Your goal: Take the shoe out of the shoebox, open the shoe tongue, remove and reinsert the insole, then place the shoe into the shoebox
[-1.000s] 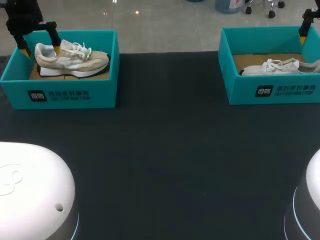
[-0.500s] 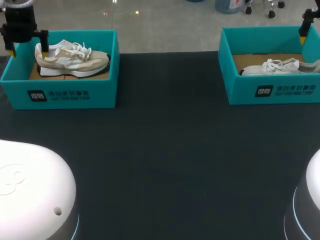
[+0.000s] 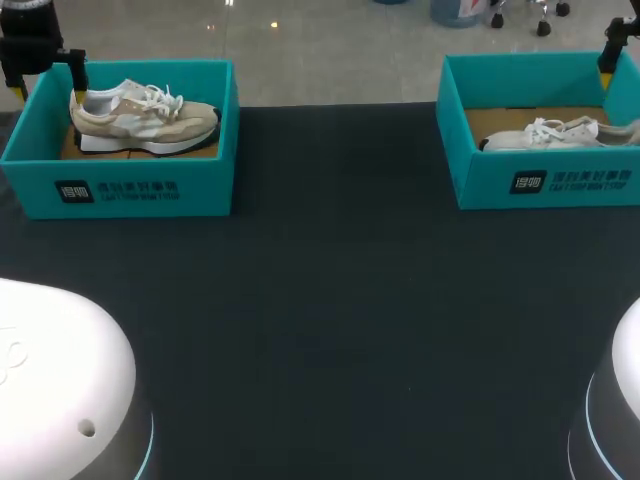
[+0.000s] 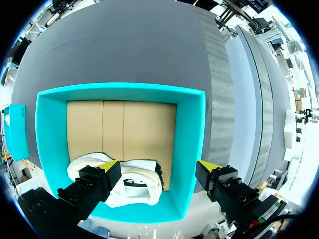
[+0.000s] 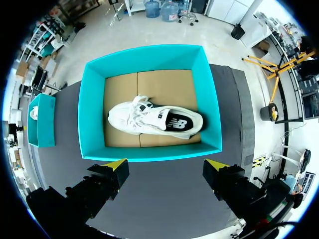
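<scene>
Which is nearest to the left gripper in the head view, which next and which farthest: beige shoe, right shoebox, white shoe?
1. Beige shoe: in the left shoebox, its heel right beside the left gripper.
2. Right shoebox: far over on the right side, its left wall nearest.
3. White shoe: inside that box, farther right.

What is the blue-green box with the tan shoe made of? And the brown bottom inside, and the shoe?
The teal shoebox looks like stiff card with a smooth matte coat: thin straight walls, sharp corners. Its brown floor looks like bare cardboard, with fold lines across it. The tan shoe seems soft fabric or suede-like panels over a white sole, maybe foam or rubber.
</scene>
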Motion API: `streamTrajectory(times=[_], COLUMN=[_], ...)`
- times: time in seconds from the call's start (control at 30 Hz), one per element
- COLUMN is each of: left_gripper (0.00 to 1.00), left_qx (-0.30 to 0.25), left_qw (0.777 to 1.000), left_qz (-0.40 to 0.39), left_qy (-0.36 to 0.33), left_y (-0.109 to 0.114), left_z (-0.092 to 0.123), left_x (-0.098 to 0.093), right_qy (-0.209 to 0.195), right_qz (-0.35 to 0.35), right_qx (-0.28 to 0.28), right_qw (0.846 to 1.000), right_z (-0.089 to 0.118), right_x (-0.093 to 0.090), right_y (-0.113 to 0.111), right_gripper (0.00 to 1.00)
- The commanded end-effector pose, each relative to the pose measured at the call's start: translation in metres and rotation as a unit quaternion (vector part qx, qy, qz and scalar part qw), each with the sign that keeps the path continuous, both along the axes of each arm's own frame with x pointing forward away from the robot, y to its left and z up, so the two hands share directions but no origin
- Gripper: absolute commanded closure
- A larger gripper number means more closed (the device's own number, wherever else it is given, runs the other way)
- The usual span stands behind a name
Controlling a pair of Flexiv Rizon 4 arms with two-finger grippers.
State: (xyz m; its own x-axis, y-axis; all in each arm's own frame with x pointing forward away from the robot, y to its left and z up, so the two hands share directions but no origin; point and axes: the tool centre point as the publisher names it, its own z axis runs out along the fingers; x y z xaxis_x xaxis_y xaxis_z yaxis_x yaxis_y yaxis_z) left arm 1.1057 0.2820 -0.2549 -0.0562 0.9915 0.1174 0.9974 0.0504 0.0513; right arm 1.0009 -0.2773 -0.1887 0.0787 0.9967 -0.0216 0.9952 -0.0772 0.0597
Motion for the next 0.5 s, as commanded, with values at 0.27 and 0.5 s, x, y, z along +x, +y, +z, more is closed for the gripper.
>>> streamTrajectory(times=[0.27,0.5], left_gripper=[0.0,0.0], left_qx=[0.002,0.002], left_qw=[1.0,1.0], left_qz=[0.0,0.0], left_qy=[-0.004,-0.004], left_y=[-0.004,-0.004], left_z=[-0.018,-0.018], left_x=[0.032,0.032], right_qy=[-0.001,-0.001], right_qz=[0.0,0.0], right_qx=[0.0,0.0], right_qw=[1.0,1.0], right_z=[0.0,0.0], right_x=[0.0,0.0], right_y=[0.0,0.0], right_gripper=[0.0,0.0])
